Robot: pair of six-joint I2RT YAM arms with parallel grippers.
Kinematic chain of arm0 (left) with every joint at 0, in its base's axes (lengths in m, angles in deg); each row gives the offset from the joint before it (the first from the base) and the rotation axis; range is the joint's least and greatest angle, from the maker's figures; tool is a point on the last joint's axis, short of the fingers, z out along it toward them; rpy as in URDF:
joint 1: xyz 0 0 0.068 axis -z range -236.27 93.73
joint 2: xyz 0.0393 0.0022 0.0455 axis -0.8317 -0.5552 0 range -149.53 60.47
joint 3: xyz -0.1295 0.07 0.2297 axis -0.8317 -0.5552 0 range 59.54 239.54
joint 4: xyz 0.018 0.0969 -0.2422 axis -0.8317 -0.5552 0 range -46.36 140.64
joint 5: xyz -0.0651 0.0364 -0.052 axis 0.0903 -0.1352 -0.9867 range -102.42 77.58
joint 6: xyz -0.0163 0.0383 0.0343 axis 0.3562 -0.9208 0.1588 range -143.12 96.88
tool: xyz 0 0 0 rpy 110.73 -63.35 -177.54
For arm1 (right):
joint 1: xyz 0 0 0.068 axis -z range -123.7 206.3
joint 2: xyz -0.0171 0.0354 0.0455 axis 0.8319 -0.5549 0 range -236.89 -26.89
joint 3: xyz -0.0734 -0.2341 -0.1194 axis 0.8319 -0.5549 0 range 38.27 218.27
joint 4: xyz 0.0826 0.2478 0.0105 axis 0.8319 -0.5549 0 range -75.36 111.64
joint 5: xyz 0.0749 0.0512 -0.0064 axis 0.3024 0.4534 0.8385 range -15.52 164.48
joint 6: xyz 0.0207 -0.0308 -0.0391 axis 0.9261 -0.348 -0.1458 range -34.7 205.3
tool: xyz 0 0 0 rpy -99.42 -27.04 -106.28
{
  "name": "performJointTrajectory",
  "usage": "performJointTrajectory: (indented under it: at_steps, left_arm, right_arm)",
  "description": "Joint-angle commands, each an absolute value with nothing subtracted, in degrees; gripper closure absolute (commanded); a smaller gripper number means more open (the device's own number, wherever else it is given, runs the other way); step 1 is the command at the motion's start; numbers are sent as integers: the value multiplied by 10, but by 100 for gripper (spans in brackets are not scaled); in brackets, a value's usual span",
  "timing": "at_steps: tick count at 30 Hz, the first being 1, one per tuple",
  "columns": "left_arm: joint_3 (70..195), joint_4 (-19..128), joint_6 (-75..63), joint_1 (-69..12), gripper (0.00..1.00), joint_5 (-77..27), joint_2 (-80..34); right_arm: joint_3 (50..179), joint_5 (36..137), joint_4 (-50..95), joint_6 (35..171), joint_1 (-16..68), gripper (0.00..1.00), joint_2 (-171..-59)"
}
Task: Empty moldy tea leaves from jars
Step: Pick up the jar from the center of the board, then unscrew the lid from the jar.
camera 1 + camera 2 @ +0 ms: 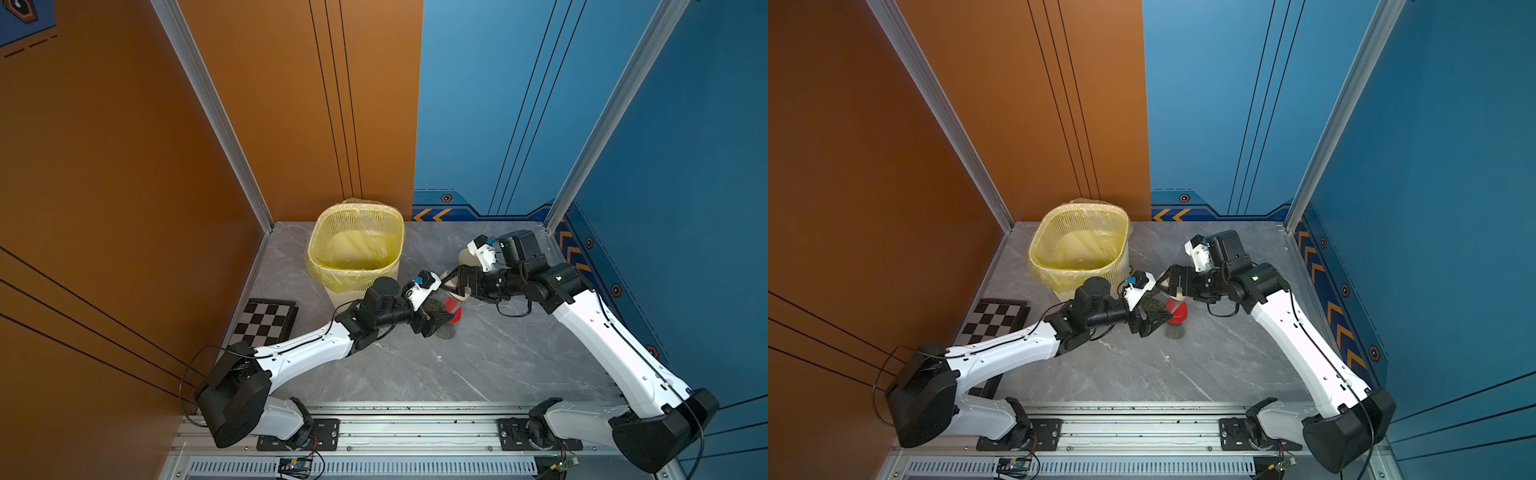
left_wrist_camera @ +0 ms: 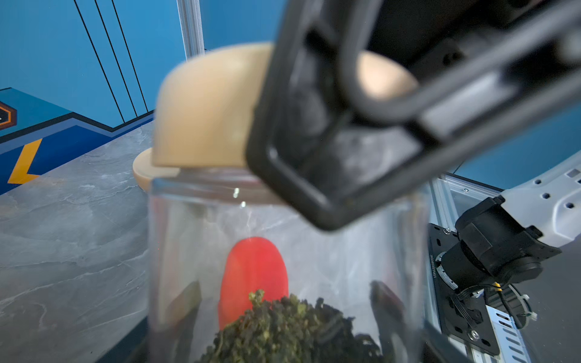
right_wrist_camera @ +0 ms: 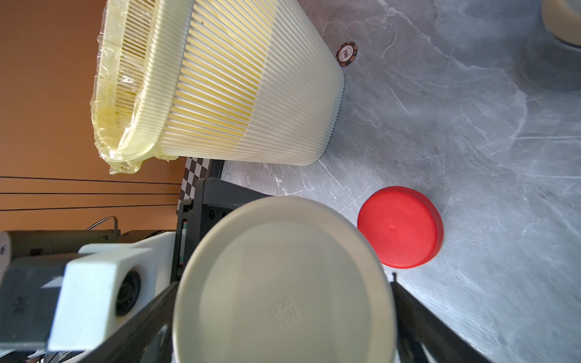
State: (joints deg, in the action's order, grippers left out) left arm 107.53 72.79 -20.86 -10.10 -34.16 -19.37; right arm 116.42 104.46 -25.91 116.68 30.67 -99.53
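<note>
1. We see the left arm (image 1: 299, 345) holding a clear beige-lidded jar (image 2: 188, 235). The left jaws stand wide and are closed on its glass body, one on each side.
2. The tea leaves (image 2: 292, 327), a dark green-brown clump, sit at the jar's bottom end, right between the left jaws.
3. The jar's long axis runs from the leaves up to the beige lid (image 3: 283, 267), and the lid end points toward the right arm (image 1: 602, 332).
4. The right jaws are spread wide around that lid, one at each side of its rim. The close view is blurred there, so we cannot tell whether they press on the rim or stand just clear.
5. We judge the coming move turns on this line-up. The right jaws face the lid squarely, so it would come off along the jar's axis, away from the left jaws.
6. The cream bin (image 1: 357, 216), lined with a yellow bag, stands beyond the left arm and nearer to it than to the right.
7. A red-lidded jar (image 3: 401, 226) stands closed on the grey surface (image 1: 478, 365), just beside the held jar.
8. A poker chip (image 3: 346, 53) by the bin's foot reads "100". The beige lid bears a small embossed square that we cannot read.
</note>
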Motion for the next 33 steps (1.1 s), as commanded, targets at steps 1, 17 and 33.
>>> performJointTrajectory:
  at_steps: [1,17,33]
  left_arm:
    - [1077,762,-200,-104,54,-360,-178]
    - [1076,763,-197,-101,54,-363,-174]
    - [1073,762,-186,-104,54,-372,-146]
  right_arm:
    - [1172,1046,-263,1161,309,0,-983]
    - [1163,1035,-264,1141,310,13,-986]
    - [1123,1085,-213,1107,322,16,-972]
